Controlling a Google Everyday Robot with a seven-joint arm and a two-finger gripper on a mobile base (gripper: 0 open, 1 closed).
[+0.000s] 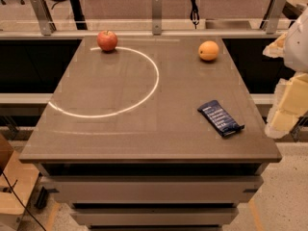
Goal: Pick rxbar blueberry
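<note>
**Blueberry bar on the table's right side, gripper off the edge**

Nearest the camera is the front lip of the brown table [120,143]. On the table's right half, toward the front, the rxbar blueberry [220,118] lies flat and diagonal, touching nothing. Its wrapper is dark navy with the white lettering facing up. Just past the table's right edge, level with the bar but apart from it, hangs the pale cream gripper [288,102], partly cut off by the frame — it is spread fully open. A bright white arc [144,93] curves over the left half. At the far edge sit a red apple [107,40] on the left and an orange [208,50] on the right — well apart.
</note>
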